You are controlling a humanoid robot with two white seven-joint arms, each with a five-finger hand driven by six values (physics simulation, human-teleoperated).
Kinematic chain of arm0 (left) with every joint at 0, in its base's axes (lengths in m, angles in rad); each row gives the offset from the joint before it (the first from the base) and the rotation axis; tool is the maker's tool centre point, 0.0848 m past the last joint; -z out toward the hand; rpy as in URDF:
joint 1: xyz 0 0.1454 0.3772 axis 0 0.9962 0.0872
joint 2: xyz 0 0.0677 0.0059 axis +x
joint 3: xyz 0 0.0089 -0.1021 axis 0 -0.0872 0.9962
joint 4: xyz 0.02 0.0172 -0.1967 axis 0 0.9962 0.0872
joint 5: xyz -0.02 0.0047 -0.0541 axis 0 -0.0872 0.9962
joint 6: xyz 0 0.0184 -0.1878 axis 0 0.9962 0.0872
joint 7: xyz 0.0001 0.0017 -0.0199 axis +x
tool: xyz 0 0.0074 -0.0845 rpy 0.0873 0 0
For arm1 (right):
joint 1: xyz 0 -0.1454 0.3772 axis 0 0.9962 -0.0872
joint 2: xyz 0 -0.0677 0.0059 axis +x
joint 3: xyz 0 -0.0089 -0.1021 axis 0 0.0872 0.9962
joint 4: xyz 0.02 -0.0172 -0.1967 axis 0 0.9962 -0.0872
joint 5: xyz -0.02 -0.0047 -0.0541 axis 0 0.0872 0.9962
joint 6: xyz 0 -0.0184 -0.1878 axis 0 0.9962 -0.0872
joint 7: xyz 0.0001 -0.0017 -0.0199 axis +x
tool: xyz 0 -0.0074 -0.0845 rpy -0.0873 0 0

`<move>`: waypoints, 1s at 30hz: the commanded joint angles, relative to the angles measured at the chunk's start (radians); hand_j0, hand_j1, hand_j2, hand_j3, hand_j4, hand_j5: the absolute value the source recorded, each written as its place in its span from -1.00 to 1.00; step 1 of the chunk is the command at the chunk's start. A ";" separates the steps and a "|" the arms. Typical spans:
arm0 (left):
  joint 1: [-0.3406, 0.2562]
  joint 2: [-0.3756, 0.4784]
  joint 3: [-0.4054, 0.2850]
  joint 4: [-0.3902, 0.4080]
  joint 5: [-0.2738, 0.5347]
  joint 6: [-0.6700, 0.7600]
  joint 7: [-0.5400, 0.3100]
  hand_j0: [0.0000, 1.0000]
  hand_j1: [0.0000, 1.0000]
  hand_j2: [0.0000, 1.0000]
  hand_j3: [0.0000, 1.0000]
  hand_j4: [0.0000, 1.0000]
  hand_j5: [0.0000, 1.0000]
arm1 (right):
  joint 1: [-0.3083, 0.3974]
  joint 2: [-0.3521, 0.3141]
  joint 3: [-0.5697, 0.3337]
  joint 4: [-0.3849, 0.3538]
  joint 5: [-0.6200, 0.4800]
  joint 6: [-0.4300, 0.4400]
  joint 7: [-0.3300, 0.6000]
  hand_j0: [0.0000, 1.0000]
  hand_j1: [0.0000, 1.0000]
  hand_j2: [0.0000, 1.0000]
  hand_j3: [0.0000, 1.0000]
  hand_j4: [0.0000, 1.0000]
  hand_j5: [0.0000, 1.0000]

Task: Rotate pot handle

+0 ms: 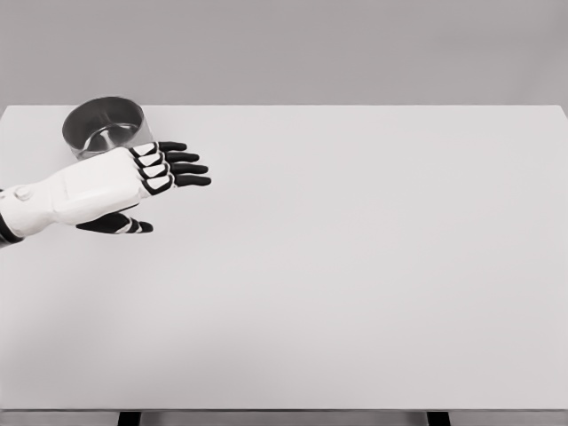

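My left hand (133, 182) has a smooth white shell; my fingers (182, 168) are black with white knuckle plates, and a dark band rings my wrist (7, 222).

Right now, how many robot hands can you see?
1. The left hand reaches in from the left edge, fingers spread, beside the metal pot at the table's far left corner. The right hand is out of view.

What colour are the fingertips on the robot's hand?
Black, on the left hand, whose back is white; the head view shows it.
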 commanded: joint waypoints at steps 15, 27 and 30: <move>-0.029 -0.012 0.066 0.000 0.177 -0.001 0.022 1.00 1.00 1.00 1.00 1.00 1.00 | 0.002 0.000 -0.005 0.007 -0.001 0.000 -0.001 1.00 1.00 1.00 1.00 1.00 1.00; -0.040 -0.072 -0.012 0.053 0.240 0.216 0.039 1.00 1.00 1.00 1.00 1.00 1.00 | 0.002 0.000 -0.005 0.007 -0.001 0.000 0.000 1.00 1.00 1.00 1.00 1.00 1.00; -0.043 -0.066 -0.041 0.036 0.177 0.259 0.030 1.00 1.00 1.00 1.00 1.00 1.00 | 0.002 0.000 -0.005 0.007 -0.001 0.000 -0.001 1.00 1.00 1.00 1.00 1.00 1.00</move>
